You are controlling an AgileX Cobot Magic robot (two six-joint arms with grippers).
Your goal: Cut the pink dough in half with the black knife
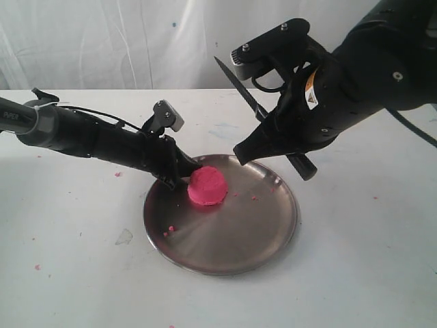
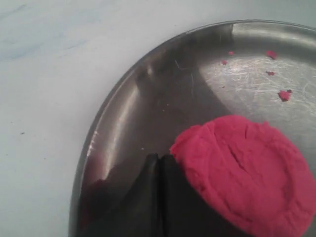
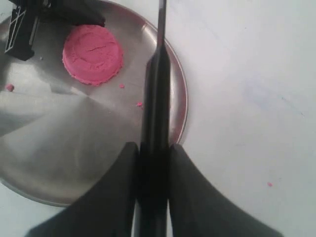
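Clamping the black knife [image 3: 157, 98] is the right claw [image 3: 154, 148]; left claw [image 2: 159, 160], closed, seemingly touches pink dough [image 2: 247, 168].

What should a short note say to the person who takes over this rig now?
Left gripper: shut, tips against the side of the pink dough.
Right gripper: shut on the black knife by its handle, held in the air, clear of the dough.
Dough: one whole piece on the steel plate.
Done: knife in grip.
Left: bring the blade down through the dough's middle.
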